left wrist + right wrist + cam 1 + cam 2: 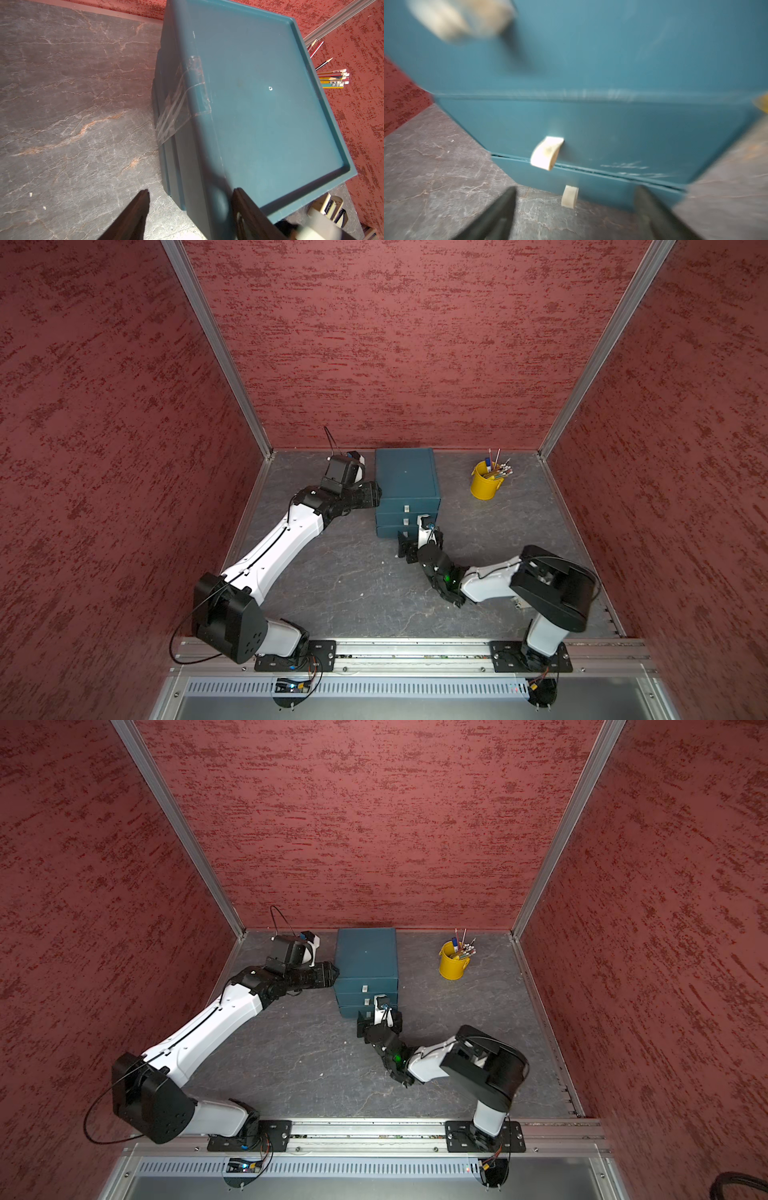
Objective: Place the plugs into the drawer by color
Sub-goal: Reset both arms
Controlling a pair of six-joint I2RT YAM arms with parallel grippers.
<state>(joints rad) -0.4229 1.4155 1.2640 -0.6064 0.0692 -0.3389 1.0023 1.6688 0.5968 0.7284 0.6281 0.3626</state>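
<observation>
Right claw [576, 189] open, facing the drawer [407, 477].
Drawer stands mid-back on the table [332, 580]; left claw [190, 193] open, straddling its upper side edge; lowest pull tab [570, 196] just ahead of right claw.

Both top views: high overhead stereo pair, tilted toward back wall [395, 344], whole table [353, 605] framed, near-identical coverage. Left wrist cam: close above drawer [259, 104] top. Right wrist cam: closer, blurred, facing drawer front. All share drawer.
</observation>
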